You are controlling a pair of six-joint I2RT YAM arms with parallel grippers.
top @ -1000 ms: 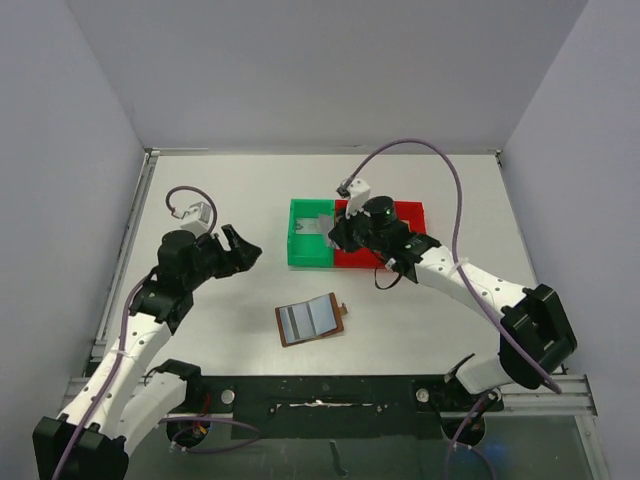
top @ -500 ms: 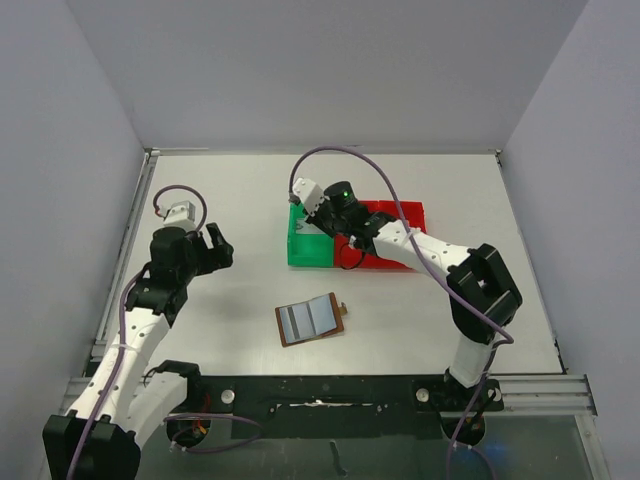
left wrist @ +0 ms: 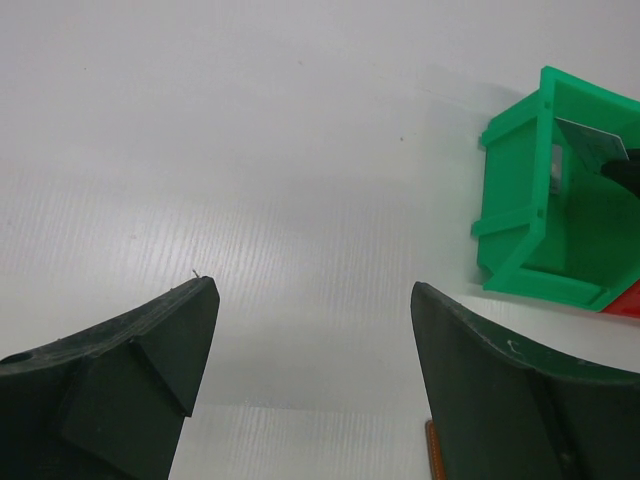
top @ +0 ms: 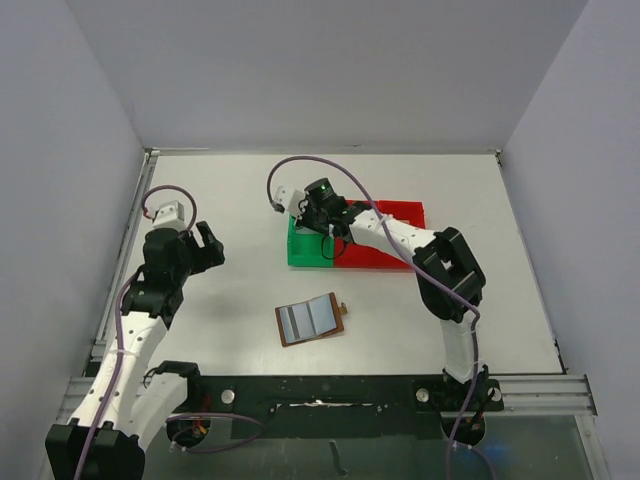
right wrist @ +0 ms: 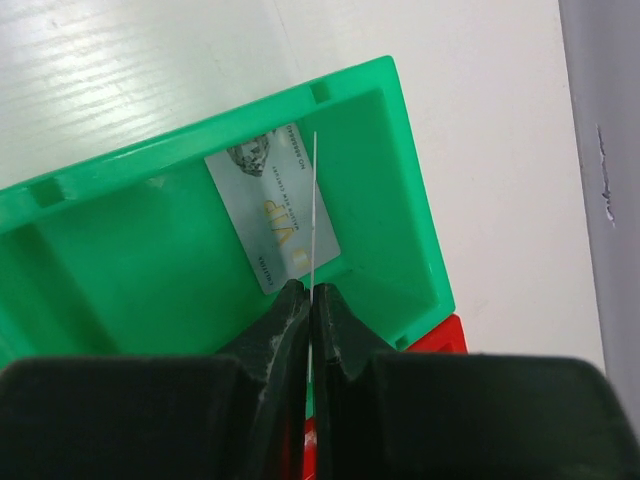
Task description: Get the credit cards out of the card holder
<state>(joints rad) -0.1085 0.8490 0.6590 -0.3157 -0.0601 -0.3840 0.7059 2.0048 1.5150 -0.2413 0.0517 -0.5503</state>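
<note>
The card holder (top: 311, 320) lies open on the table, a brown wallet with grey-blue lining, apart from both arms. My right gripper (right wrist: 311, 292) is shut on a thin credit card (right wrist: 313, 200) seen edge-on, held upright above the green tray (right wrist: 110, 290); its colour cannot be told. A pale grey credit card (right wrist: 265, 215) lies flat on that tray's floor. From above, the right gripper (top: 312, 222) hangs over the green tray (top: 310, 260). My left gripper (left wrist: 315, 300) is open and holds nothing, out to the left (top: 205, 245) above bare table.
A red tray (top: 395, 212) adjoins the green one on its right. In the left wrist view the green tray (left wrist: 520, 220) stands at the far right, with the grey card (left wrist: 590, 145) inside. Grey walls enclose the table on three sides.
The right arm swung left from the border of the two trays to over the green one, still shut on its card. The left arm drew back to the left, staying open.
</note>
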